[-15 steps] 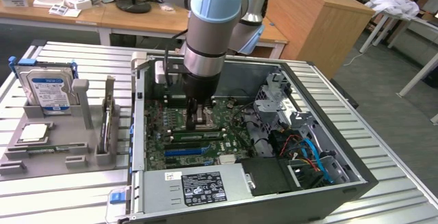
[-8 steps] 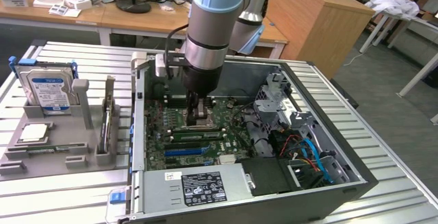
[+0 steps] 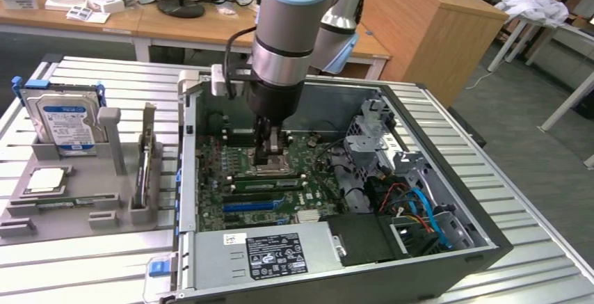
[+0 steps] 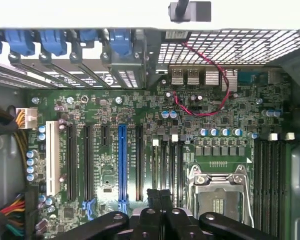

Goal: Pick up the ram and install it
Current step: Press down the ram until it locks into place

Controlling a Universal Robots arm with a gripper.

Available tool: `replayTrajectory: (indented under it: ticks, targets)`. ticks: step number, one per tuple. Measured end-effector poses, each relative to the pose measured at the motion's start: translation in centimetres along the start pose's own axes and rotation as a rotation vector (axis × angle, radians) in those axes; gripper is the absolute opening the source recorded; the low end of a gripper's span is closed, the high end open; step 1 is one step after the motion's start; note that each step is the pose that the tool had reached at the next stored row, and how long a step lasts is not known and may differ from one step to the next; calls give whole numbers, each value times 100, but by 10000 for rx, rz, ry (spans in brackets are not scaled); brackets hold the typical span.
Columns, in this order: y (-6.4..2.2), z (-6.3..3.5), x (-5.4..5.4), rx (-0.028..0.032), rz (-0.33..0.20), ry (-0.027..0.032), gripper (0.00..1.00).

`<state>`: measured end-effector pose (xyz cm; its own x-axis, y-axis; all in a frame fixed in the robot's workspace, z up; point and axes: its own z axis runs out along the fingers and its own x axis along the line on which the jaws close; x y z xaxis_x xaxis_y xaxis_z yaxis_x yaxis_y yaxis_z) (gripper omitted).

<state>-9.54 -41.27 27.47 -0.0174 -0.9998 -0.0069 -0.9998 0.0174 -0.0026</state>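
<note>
We've got a ribbed metal table (image 3: pixel 519 193) with one open PC case (image 3: pixel 464 248) lying on it, motherboard (image 4: pixel 140 110) facing up. The room behind looks like an office or lab: wooden desks (image 3: pixel 186 26) along the top of the exterior view, a wooden cabinet (image 3: pixel 427 33) and a heap of white cloth (image 3: pixel 538 5) in the upper right corner.

On the exterior view's left sits one grey holder (image 3: pixel 55 220). It carries one hard drive (image 3: pixel 65 120) standing upright and one silver chip (image 3: pixel 46 179) lying flat.

There's one arm, reaching straight down into the case. Its gripper (image 3: pixel 274 158) hangs low over the middle of the board, and the wrist view shows the gripper (image 4: pixel 160 197) with its jaws pressed together and nothing between them.

The ram (image 3: pixel 266 181), as far as we can make out, is the long green strip lying across the board just under the fingertips, near the centre of the exterior view. We can't tell if the tips touch it.

Wrist view count: one blue slot (image 4: pixel 122 165), one white slot (image 4: pixel 52 157) and one processor socket (image 4: pixel 217 195).
</note>
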Motion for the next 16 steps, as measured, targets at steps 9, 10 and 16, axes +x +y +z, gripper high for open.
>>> replayTrajectory:
  ticks: [9,10,16]
  targets:
    - [-1,-207,-1,-1,0,0,11]
    - [-1,-228,-1,0,0,1,11]
    - [-1,-357,-3,0,0,0,11]
